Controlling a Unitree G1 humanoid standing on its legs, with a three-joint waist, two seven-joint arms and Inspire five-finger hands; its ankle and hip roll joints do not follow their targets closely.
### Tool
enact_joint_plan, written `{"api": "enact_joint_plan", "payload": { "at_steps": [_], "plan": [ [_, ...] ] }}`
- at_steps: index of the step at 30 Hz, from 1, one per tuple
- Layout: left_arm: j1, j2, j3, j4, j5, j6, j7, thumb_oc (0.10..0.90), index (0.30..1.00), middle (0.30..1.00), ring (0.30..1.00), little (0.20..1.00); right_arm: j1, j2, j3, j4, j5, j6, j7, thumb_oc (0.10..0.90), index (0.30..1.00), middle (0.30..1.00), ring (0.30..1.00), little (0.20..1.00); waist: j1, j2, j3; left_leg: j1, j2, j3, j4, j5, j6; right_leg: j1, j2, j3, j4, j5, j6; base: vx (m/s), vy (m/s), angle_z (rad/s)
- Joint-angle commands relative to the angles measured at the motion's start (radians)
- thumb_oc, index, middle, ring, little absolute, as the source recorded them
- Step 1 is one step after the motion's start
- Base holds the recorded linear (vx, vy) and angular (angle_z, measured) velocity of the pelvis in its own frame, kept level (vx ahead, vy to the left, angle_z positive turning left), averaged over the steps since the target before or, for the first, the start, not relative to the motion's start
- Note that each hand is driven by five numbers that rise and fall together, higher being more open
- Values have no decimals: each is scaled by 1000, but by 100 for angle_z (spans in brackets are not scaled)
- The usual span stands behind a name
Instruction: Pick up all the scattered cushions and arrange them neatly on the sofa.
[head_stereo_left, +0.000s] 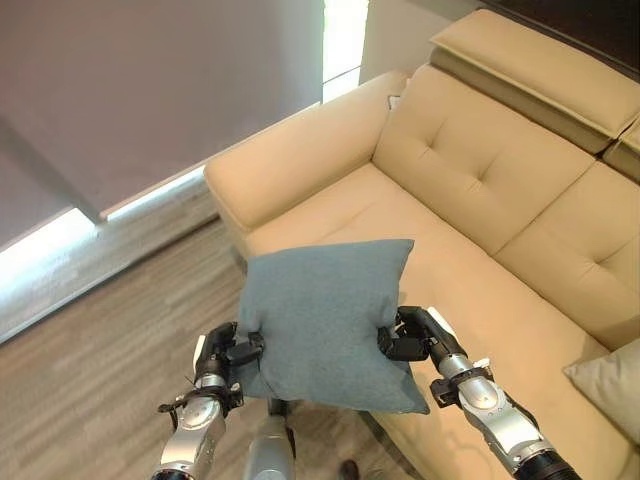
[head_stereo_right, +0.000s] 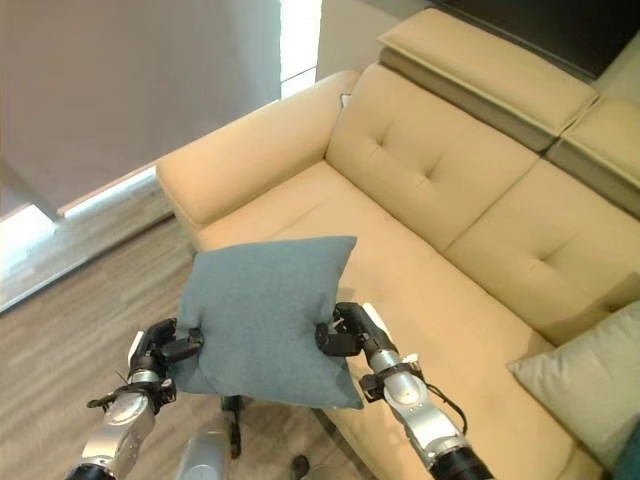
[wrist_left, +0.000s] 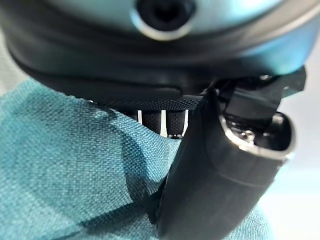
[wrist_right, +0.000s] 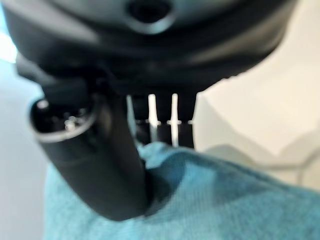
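Note:
I hold a blue-grey square cushion (head_stereo_left: 325, 315) up in the air between both hands, just in front of the beige sofa (head_stereo_left: 470, 170). My left hand (head_stereo_left: 232, 353) pinches its left edge and my right hand (head_stereo_left: 408, 336) pinches its right edge. In the left wrist view the thumb (wrist_left: 215, 180) presses into the teal cloth (wrist_left: 65, 170). The right wrist view shows that thumb (wrist_right: 95, 165) clamped on the same cloth (wrist_right: 200, 200). A pale grey cushion (head_stereo_right: 590, 385) lies on the sofa seat at the far right.
The sofa's rounded armrest (head_stereo_left: 290, 160) stands behind the held cushion. Wood floor (head_stereo_left: 100, 330) stretches to the left, up to a grey wall with a bright gap along its base (head_stereo_left: 60, 235).

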Motion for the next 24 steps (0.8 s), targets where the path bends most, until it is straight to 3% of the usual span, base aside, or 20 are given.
{"api": "enact_joint_plan", "payload": {
  "at_steps": [1,2,4,6,7,8,9,11,12,13,15,16,17,18,20,21,22,23,24],
  "plan": [
    [-170,24,-70,-178,75,-123,-20,400,300,300,300,300,-73,97,50,-226,-24,-142,38,400,300,300,300,300,-14,-61,-60,20,31,63,128,-188,-33,-86,-243,-66,-44,262,48,192,175,-45],
    [-170,24,-70,-178,75,-123,-20,400,300,300,300,300,-73,97,50,-226,-24,-141,38,400,300,300,300,300,-13,-59,-62,19,34,64,124,-184,-33,-87,-240,-66,-49,267,46,215,144,-57],
    [-182,30,-67,-189,85,-127,-18,400,300,300,300,300,-80,83,47,-224,-35,-139,38,400,300,300,300,300,-40,-66,-57,73,15,102,123,-232,-28,-119,-228,-137,-119,230,44,228,85,-25],
    [-187,33,-59,-199,93,-127,-12,400,300,300,300,300,-76,75,45,-223,-34,-139,43,400,300,300,300,300,-55,-71,-57,125,2,135,121,-265,-29,-142,-227,-224,-192,241,44,218,55,-13],
    [-187,33,-59,-199,93,-127,-12,400,300,300,300,300,-76,74,45,-223,-34,-139,43,400,300,300,300,300,-55,-70,-55,126,3,134,121,-265,-29,-139,-226,-225,-194,241,44,310,71,-35],
    [-192,39,-40,-206,112,-128,-5,400,300,300,300,300,-72,54,38,-221,-58,-144,46,400,300,300,300,300,-57,-68,-62,186,-2,164,126,-317,-37,-166,-245,-344,-216,248,48,325,63,-48],
    [-193,44,-28,-209,126,-131,1,400,300,300,300,300,-68,39,36,-222,-74,-149,48,400,300,300,300,300,-59,-62,-67,215,-3,183,119,-334,-41,-167,-250,-409,-221,244,45,393,49,-73],
    [-190,50,-11,-217,147,-133,-9,400,300,300,300,300,-53,6,7,-235,-107,-144,45,400,300,300,300,300,-68,-68,-94,239,-11,204,140,-360,-42,-123,-253,-459,-269,231,32,255,-96,-61],
    [-182,55,-3,-218,163,-134,-7,400,300,300,300,300,-36,-8,-11,-239,-112,-144,43,400,300,300,300,300,-82,-65,-108,234,5,207,189,-367,-58,-97,-221,-419,-303,222,16,188,-124,-22],
    [-181,55,-3,-218,163,-134,-7,400,300,300,300,300,-35,-8,-11,-239,-112,-144,43,400,300,300,300,300,-82,-64,-108,233,7,206,191,-369,-59,-96,-219,-420,-305,222,15,276,-189,-3],
    [-158,69,33,-225,169,-150,-4,400,300,300,300,300,-24,-35,-37,-244,-86,-144,39,400,300,300,300,300,-69,-52,-109,172,74,176,473,-235,-137,-17,-140,-354,-375,214,-26,219,-193,-25],
    [-154,66,39,-218,170,-148,4,400,300,300,300,300,-21,-42,-40,-243,-82,-144,40,400,300,300,300,300,-62,-45,-103,141,77,134,519,-218,-145,1,-115,-335,-390,202,-45,32,-47,-89],
    [-151,54,49,-208,159,-149,11,400,300,300,300,300,-19,-52,-41,-245,-81,-142,44,400,300,300,300,300,-60,-48,-104,98,52,101,511,-211,-117,6,-119,-325,-405,212,-59,-6,24,-125],
    [-151,54,49,-208,159,-149,11,400,300,300,300,300,-19,-52,-41,-245,-81,-142,44,400,300,300,300,300,-60,-48,-104,97,51,101,511,-211,-117,5,-119,-325,-405,212,-59,32,114,-137],
    [-151,42,62,-196,144,-155,23,400,300,300,300,300,-31,-59,-35,-238,-77,-141,53,400,300,300,300,300,-60,-28,-110,86,54,45,378,-238,-102,16,-121,-261,-400,200,-38,181,314,-76],
    [-148,45,79,-184,126,-168,41,400,300,300,300,300,-62,-61,-23,-222,-74,-148,52,400,300,300,300,300,-48,-6,-112,90,81,-22,191,-191,-112,15,-116,-195,-394,193,-16,304,493,-80],
    [-146,55,97,-167,126,-176,60,400,300,300,300,300,-96,-66,-10,-200,-82,-155,47,400,300,300,300,300,-16,6,-111,77,76,-117,80,-117,-126,30,-102,-141,-397,181,-5,229,373,-106],
    [-148,55,97,-166,126,-177,60,400,300,300,300,300,-98,-65,-9,-198,-82,-156,46,400,300,300,300,300,-16,6,-111,80,76,-115,69,-109,-127,28,-102,-140,-399,185,-6,250,237,-144],
    [-149,61,104,-155,128,-186,76,400,300,300,300,300,-120,-76,-4,-188,-104,-163,41,400,300,300,300,300,2,22,-108,74,75,-197,-32,-54,-151,50,-86,-88,-399,177,3,199,180,-181]
  ]
}}
